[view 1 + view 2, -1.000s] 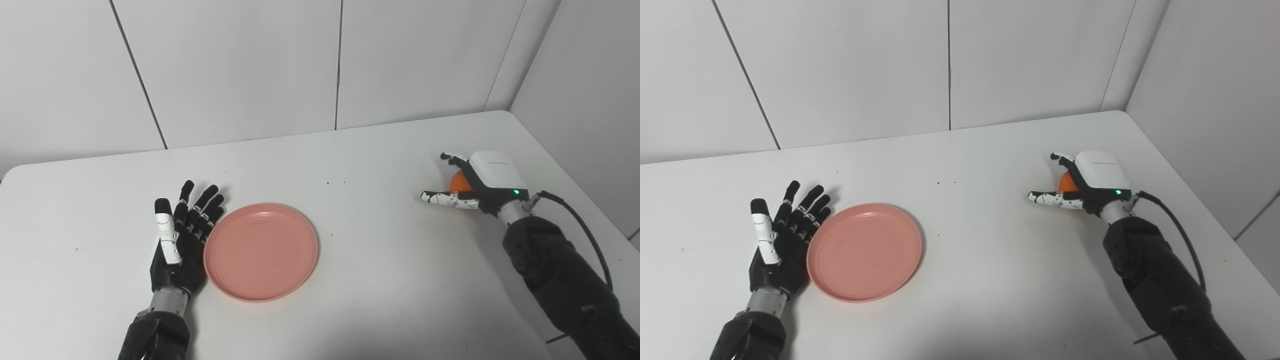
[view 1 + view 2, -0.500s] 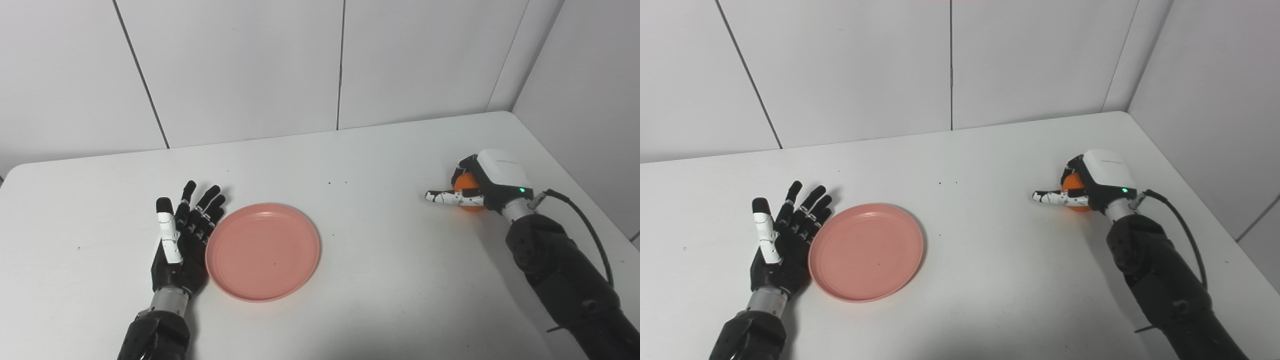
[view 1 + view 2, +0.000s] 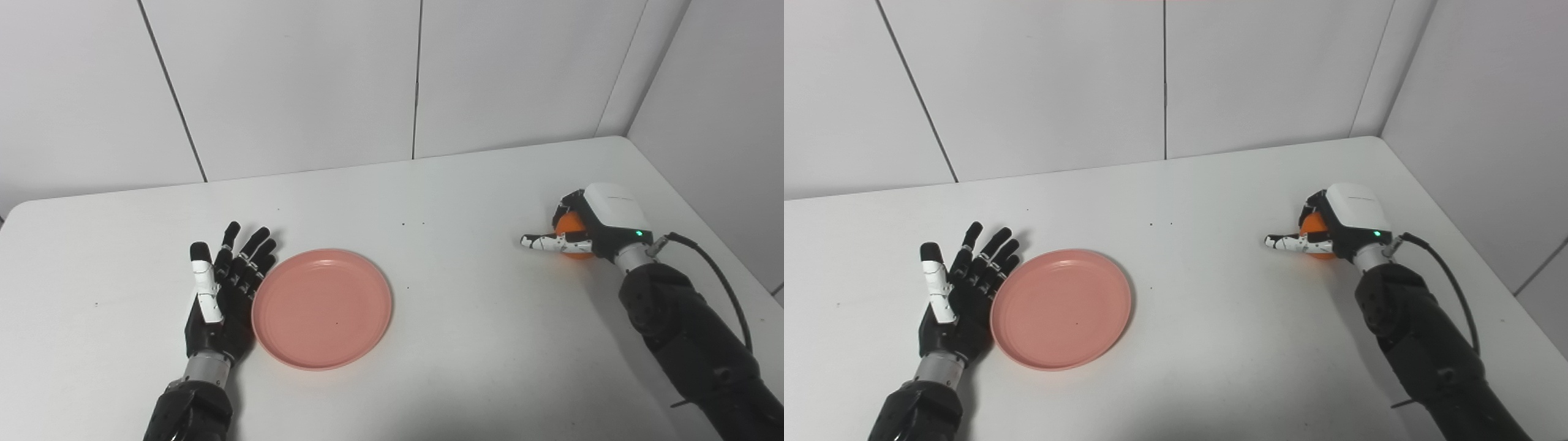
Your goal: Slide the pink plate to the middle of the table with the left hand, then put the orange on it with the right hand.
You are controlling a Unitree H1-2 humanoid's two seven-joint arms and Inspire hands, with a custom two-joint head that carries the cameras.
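right hand (image 3: 588, 226), white-backed with black fingers, sits at the far right of the white desk (image 3: 465, 343) with its fingers curled over the small round orange fruit (image 3: 572, 228) while its thumb sticks out straight to the left; most of the orange is hidden under the palm, so i cannot tell how firm the hold is, and it appears to rest on the desk. left hand (image 3: 223, 294), black with a white thumb, lies flat with fingers spread and holding nothing, its edge touching the left rim of the shallow round pink plastic plate (image 3: 321, 306), which sits left of the desk's middle. the orange looks light, firm and smooth, so it could roll or squirt out of a loose hold; a wrap around its widest part, thumb closing opposite the fingers, seems safest. the plate looks light, stiff and slick on the desk, likely to slide easily from a push at its rim.
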